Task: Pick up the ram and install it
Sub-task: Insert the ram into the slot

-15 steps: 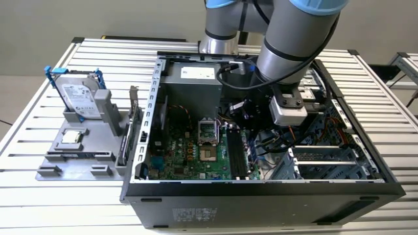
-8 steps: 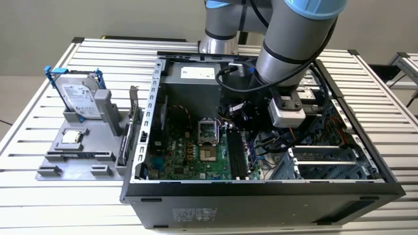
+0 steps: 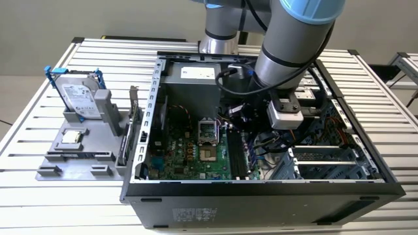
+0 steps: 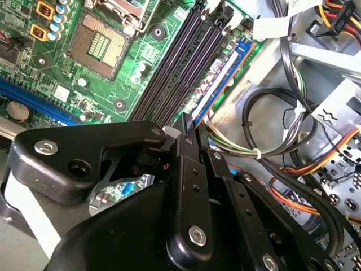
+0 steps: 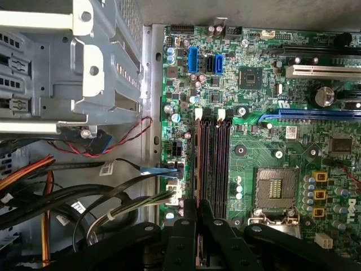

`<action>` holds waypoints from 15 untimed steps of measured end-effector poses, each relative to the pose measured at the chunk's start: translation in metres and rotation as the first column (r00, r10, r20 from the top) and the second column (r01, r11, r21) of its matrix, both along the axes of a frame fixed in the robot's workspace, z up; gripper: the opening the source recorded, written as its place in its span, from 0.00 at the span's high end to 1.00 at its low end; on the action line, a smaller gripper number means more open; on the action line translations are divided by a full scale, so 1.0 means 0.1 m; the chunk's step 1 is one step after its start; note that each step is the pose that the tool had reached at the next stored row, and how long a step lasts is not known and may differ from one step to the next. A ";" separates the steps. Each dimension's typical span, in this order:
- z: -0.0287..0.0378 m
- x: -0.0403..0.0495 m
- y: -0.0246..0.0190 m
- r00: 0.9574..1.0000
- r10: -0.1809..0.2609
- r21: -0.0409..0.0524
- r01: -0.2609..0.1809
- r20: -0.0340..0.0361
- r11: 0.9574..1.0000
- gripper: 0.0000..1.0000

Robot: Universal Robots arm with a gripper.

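Open computer case (image 3: 261, 188) on a slatted table (image 3: 39, 196), with the arm reaching down into it. The gripper (image 4: 189, 127) is low over the motherboard (image 5: 265, 130), at the bank of black memory slots (image 5: 213, 164) beside the empty processor socket (image 5: 276, 189).

In the second wrist view the ram (image 4: 217, 84) — a slim bluish stick with a pale upper edge — stands on edge in line with the outermost slot, on the side nearest the bundle of cables (image 4: 271, 152). Its near end runs in between the gripper's fingertips. In the first wrist view the same stick appears edge-on as a thin line along the slots.

Progress: the pick-up is done, since the ram is off the grey parts tray (image 3: 78, 156) seen at the exterior view's left, where the hard drive (image 3: 81, 98) and the small processor chip (image 3: 72, 138) remain. The stick is still held above the slots, not yet in one.

Tool: the two fingers (image 4: 189, 186) are drawn close together, pinching the ram's near end — only a narrow gap, the width of the board, seems to separate them.
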State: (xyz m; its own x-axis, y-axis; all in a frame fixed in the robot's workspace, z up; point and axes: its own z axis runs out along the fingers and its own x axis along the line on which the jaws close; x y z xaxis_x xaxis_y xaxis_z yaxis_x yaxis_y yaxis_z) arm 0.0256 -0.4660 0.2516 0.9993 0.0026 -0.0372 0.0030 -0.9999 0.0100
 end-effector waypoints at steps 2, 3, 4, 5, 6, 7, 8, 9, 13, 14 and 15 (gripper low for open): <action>-0.019 0.000 0.002 1.000 0.000 0.000 0.000 0.000 1.000 1.00; -0.032 0.000 0.003 1.000 0.000 0.000 0.000 0.000 1.000 1.00; -0.044 0.000 0.004 1.000 0.000 0.000 0.000 0.000 1.000 1.00; -0.056 0.000 0.005 1.000 0.000 0.000 0.000 0.000 1.000 1.00; -0.068 0.000 0.006 1.000 0.000 0.000 0.000 0.000 1.000 1.00; -0.077 0.000 0.007 1.000 0.000 0.000 0.000 0.000 1.000 1.00; -0.085 0.000 0.008 1.000 0.000 0.000 0.000 0.000 1.000 1.00; -0.094 0.000 0.009 1.000 0.000 0.000 0.000 0.000 1.000 1.00; -0.119 0.000 0.012 1.000 0.000 0.000 0.000 0.000 1.000 1.00; -0.126 0.000 0.013 1.000 0.000 0.000 0.000 0.000 1.000 1.00; -0.135 0.000 0.014 1.000 0.000 0.000 0.000 0.000 1.000 1.00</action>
